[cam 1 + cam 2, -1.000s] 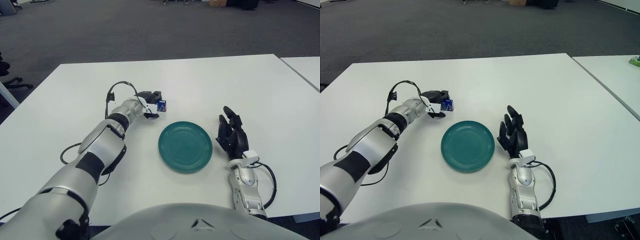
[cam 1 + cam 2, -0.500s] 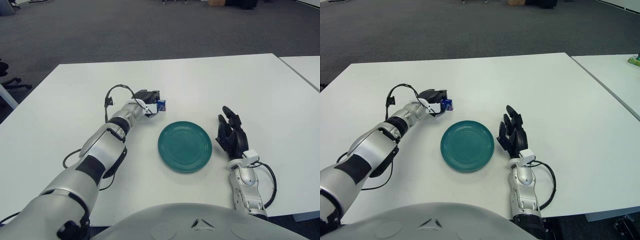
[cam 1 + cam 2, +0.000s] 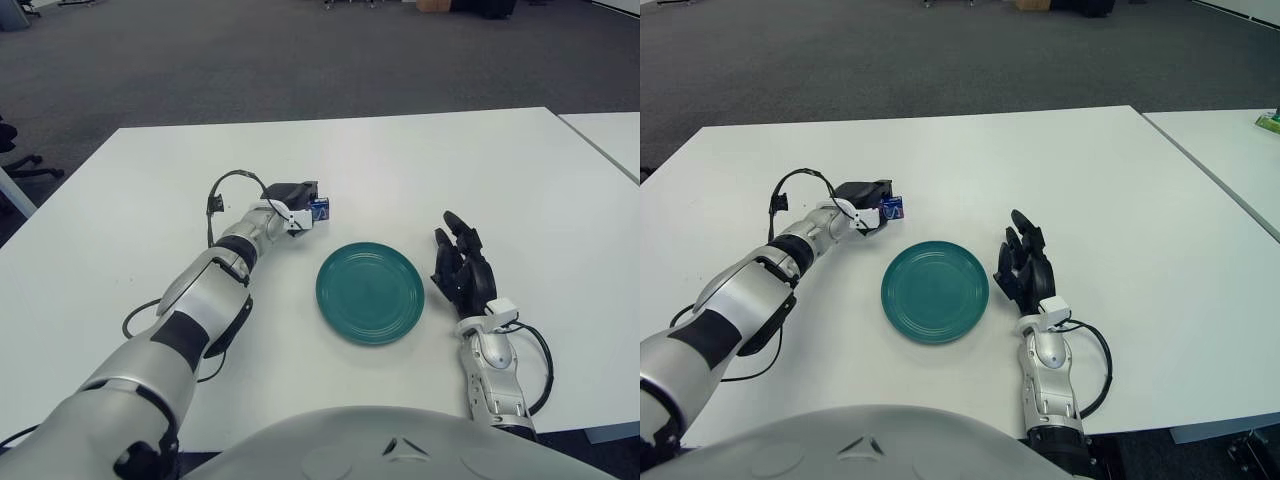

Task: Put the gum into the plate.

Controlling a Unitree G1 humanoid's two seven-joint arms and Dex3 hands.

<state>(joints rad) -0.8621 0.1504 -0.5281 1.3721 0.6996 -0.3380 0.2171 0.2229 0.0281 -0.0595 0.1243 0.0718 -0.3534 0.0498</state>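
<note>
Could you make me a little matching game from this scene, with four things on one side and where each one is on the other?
Things:
1. gum
2. plate
3. left robot hand
4. right robot hand

Places:
A. resting on the table, right of the plate
B. in the left robot hand's fingers
C. on the white table, between the two hands
D. beyond the plate's left edge, closed on the gum

Pairs: 1-B, 2-C, 3-D, 4-A

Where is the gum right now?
The gum is held in the left hand, left of centre on the table, just beyond the upper-left edge of the green plate.
</note>
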